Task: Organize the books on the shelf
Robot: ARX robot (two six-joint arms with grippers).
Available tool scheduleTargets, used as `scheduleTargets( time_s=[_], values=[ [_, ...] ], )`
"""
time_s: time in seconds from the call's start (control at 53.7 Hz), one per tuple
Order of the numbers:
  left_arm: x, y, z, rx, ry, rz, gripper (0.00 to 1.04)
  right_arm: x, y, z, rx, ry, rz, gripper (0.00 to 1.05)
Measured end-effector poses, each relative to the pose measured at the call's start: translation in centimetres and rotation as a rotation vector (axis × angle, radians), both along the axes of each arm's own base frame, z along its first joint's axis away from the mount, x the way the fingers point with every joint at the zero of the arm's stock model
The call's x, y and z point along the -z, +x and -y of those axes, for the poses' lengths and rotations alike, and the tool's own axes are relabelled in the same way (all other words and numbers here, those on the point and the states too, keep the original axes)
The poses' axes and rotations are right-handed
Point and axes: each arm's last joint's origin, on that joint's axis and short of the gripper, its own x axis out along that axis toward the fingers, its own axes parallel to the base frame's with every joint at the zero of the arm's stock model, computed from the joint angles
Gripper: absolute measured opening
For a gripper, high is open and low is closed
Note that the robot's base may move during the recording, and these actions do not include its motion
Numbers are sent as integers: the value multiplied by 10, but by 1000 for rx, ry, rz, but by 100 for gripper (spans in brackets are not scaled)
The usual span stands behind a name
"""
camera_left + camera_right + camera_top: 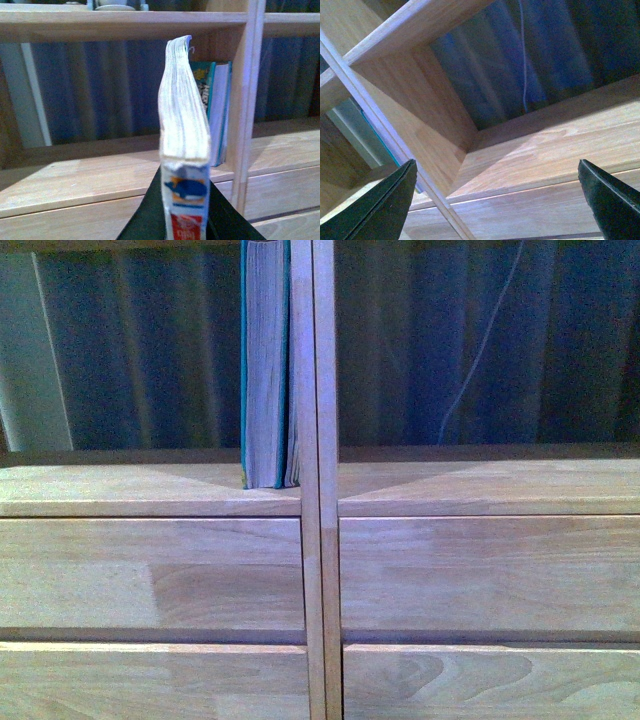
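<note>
**Shelf unit.** The shelf (320, 490) was pale natural wood w/ visible grain, twin bays split by paired vertical uprights. The drawer fronts (150, 575) below were flat, handleless and rectangular, separated by dark horizontal gaps. Open back; a blue pleated curtain (150, 350) showed behind, w/ a thin white cord (480, 340) hanging in the right bay.

**Teal book.** The teal book (265, 360) was thick, w/ thin teal covers and greyish, finely lined page edges facing outward. Pos.: upright on the left bay's board, just beside the centre upright. Contact w/ the upright could not be confirmed.

**White paperback.** The white paperback (184, 130) was thinner, w/ white, slightly fanned page edges. Its end showed a blue illustration over a red block w/ characters. Pos.: held on edge in front of the left bay, nearer the camera than the teal book, not on the board.

**Grippers.** The left gripper (186, 200) had dark, smooth, wedge-shaped fingers (145, 220) clamped on the paperback, one each side. The right gripper (495, 200) faced the right bay, jaws spread wide, grasping nothing; fingertips (375, 210) matte black and tapered.
</note>
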Motion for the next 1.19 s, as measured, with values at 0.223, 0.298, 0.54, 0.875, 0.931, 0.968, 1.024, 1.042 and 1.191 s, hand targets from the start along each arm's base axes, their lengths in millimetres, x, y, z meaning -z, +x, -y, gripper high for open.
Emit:
scheduleTargets(
  time_s=[0.223,0.298,0.54,0.875,0.931,0.968,1.024,1.042,1.191],
  values=[
    [15,11,-16,-96,25,12,7,0,0,0,1,-1,0,98],
    [21,21,-19,-96,17,0,7,0,0,0,0,-1,0,98],
    [28,91,-24,-74,-5,-11,7,0,0,0,1,-1,0,98],
    [7,182,-6,-72,45,-36,7,0,0,0,1,-1,0,98],
    [4,194,-1,-62,42,-38,7,0,0,0,1,-1,0,98],
    [2,201,3,-57,43,-37,7,0,0,0,2,-1,0,98],
    [-1,215,12,-47,38,-41,7,0,0,0,2,-1,0,98],
    [-2,217,13,-45,38,-40,7,0,0,0,2,-1,0,98],
    [-1,243,33,-32,55,-38,7,0,0,0,2,-1,0,98]
  ],
)
